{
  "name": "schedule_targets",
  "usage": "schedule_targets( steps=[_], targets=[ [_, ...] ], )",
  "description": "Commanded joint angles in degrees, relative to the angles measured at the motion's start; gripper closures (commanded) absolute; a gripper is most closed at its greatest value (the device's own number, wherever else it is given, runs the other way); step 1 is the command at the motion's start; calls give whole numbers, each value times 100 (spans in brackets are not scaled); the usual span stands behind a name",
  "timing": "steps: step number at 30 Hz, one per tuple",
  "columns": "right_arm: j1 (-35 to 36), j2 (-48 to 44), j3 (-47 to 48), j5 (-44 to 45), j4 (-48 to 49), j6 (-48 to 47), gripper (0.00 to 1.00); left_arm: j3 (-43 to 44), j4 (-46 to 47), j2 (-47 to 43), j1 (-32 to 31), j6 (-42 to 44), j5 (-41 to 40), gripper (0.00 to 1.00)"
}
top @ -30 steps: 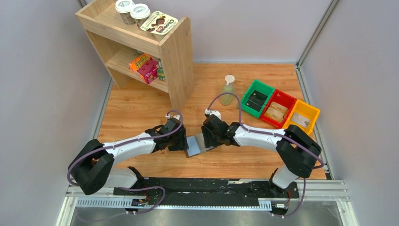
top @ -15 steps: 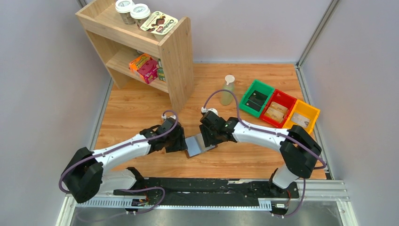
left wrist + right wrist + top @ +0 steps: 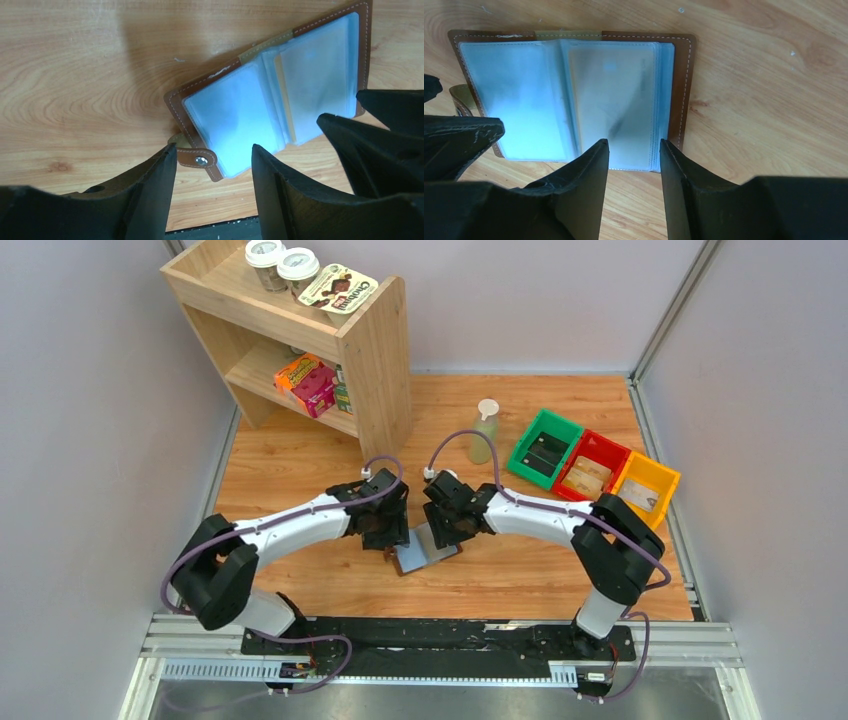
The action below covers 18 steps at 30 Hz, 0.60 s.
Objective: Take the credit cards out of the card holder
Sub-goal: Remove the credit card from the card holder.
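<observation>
Over the last second the left arm [image 3: 300,525] had swung in from the left. Its wrist travelled far and right until it sat over the left edge of the holder [image 3: 425,548], where a second before it had stood just beside that edge. The right arm [image 3: 530,518] had crept a little left and far, staying above the holder's right half. The holder itself had barely shifted. It lay spread open on the desk [image 3: 290,465], between the two wrists.

The left jaws stood apart, straddling the holder's near-left corner with the snap tab [image 3: 199,160] in the gap between them; nothing was clamped. The right jaws were also apart, by a narrower gap, with their tips at the near edge of the right-hand stack of clear sleeves [image 3: 664,100]. Whether they touched the plastic could not be told. A card [image 3: 616,95] with a tan edge showed through the top sleeve there, fully seated.

Other cards [image 3: 586,476] lay in the bins [image 3: 565,420] at the far right, so the job looked partly done. The shift read as a change of roles: the left arm coming in to pin the tab corner down, the right lining up to draw the next card toward the near side. Neither grip had been made yet.
</observation>
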Motion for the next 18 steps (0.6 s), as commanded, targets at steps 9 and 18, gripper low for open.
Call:
schedule_targets(
  steps=[9, 18],
  targets=[
    [13, 160, -103, -450, 433, -257, 55, 273, -81, 816, -15, 767, 41, 43],
    [22, -191, -270, -917, 566, -64, 61, -562, 1036, 473, -15, 732, 392, 55]
  ],
)
